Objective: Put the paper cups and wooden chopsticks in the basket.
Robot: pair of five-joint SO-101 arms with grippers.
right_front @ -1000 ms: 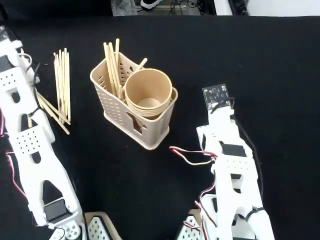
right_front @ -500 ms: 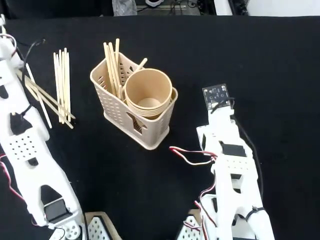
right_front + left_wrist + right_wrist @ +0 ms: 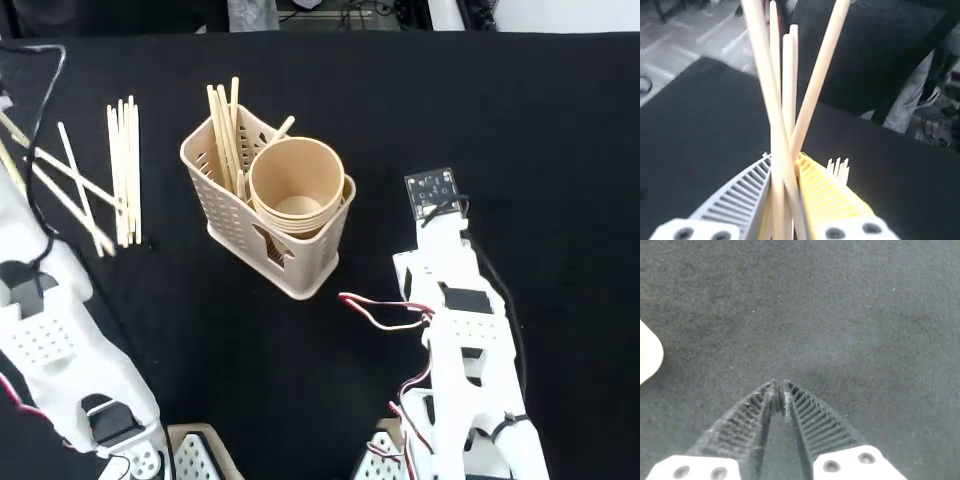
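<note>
L arm (image 3: 45,330) has swung out to the table's (image 3: 520,120) left edge vs 1 s ago. Left gripper (image 3: 784,159) is clamped on a chopstick bunch (image 3: 788,90), raised clear of the loose chopsticks (image 3: 124,170). R arm (image 3: 455,330) unchanged, right gripper (image 3: 778,390) pinched together, empty. Basket (image 3: 225,215) w/ paper cups (image 3: 297,185) sits mid-table.

A beige slotted basket (image 3: 235,225) stands mid-worktop (image 3: 480,110). Nested tan paper cups (image 3: 297,178), mouths up, fill its 4 o'clock end. Several wooden chopsticks (image 3: 222,125) stand upright at its 10 o'clock end. At the basket's 9 o'clock a loose bundle (image 3: 124,170) lies flat. Farther toward 9 o'clock, the left hand (image 3: 783,162) clamps a few splayed chopsticks (image 3: 788,90).
</note>
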